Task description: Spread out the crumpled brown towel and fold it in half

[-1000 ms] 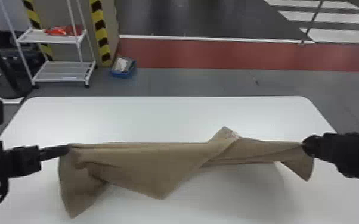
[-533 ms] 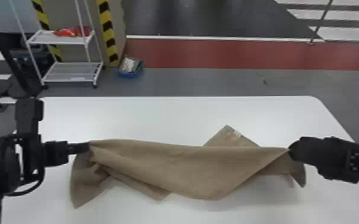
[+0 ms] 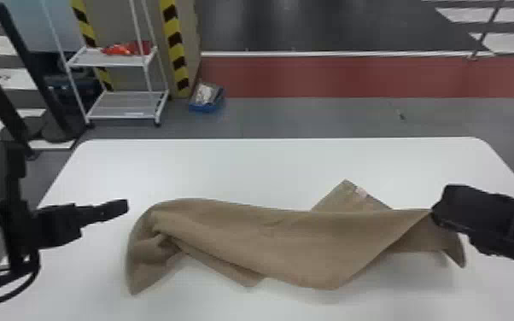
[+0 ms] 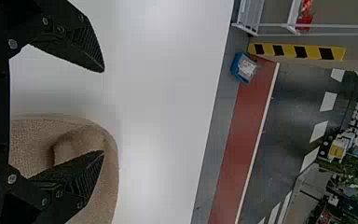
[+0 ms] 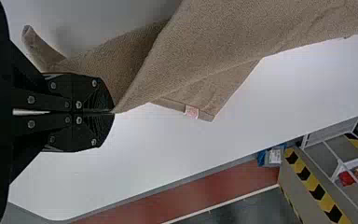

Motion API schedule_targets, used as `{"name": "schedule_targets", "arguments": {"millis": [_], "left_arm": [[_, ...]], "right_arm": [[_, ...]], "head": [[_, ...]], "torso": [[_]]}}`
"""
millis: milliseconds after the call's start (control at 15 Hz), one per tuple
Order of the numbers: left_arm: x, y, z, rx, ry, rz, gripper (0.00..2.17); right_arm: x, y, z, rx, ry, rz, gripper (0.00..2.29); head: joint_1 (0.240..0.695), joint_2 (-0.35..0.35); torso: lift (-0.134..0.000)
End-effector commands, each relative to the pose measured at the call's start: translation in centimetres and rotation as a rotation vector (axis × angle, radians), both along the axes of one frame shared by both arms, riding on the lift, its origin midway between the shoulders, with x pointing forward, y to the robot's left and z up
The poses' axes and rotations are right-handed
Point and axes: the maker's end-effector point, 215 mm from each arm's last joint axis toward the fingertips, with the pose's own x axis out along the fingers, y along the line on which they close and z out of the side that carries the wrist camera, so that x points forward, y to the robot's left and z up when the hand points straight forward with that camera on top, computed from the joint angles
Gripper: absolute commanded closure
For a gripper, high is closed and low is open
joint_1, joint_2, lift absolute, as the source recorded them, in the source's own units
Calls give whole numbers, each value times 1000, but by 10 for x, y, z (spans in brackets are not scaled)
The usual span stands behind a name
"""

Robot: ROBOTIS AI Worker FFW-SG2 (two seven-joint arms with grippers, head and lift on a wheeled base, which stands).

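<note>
The brown towel (image 3: 277,234) stretches crosswise over the white worktop (image 3: 269,166), creased and only partly spread, between the left and right edges. Its left end curls round into a rumpled fold, while a corner bearing a small pale tag (image 3: 361,192) points towards the far edge, right of the middle.

The left claw (image 3: 127,207) has its fingers wide apart with nothing between them, just beside the towel's left end, on the side of the worktop's left edge. The right claw (image 3: 434,216) is together, clamped on the towel near its right end; a loose corner droops beside it.

Past the worktop's far edge, towards its left corner, a white shelf rack (image 3: 128,104) and a blue bin (image 3: 206,104) are on the floor.
</note>
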Motion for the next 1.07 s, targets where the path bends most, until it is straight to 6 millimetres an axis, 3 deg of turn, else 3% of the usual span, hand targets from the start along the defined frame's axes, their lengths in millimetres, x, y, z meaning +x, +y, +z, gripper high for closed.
{"name": "schedule_targets", "arguments": {"millis": [0,200,267,533,733,867,1000], "left_arm": [[-25,-6,-10,8,24,-15,33],[-44,-21,-25,-11,54,-54,33],[-46,-23,-28,-8,57,-59,33],[-51,-32,-35,-16,62,-74,36],[-51,-38,-35,-15,61,-86,39],[-54,-44,-35,-20,61,-92,39],[-63,-52,-35,-22,61,-103,46]], "right_arm": [[0,-9,-10,0,21,-47,677],[-3,-10,-14,29,35,-87,120],[-3,-11,-14,36,36,-93,60],[-16,-55,-15,219,68,-313,36],[-31,-68,-26,545,175,-547,36],[-28,-64,-15,699,191,-644,36],[-19,-80,2,822,156,-735,36]], "head": [[695,35],[695,21],[695,8],[695,-17],[695,-73],[695,-91],[695,-101]], "torso": [[-125],[-125],[-125],[-125],[-125],[-125],[-125]]}}
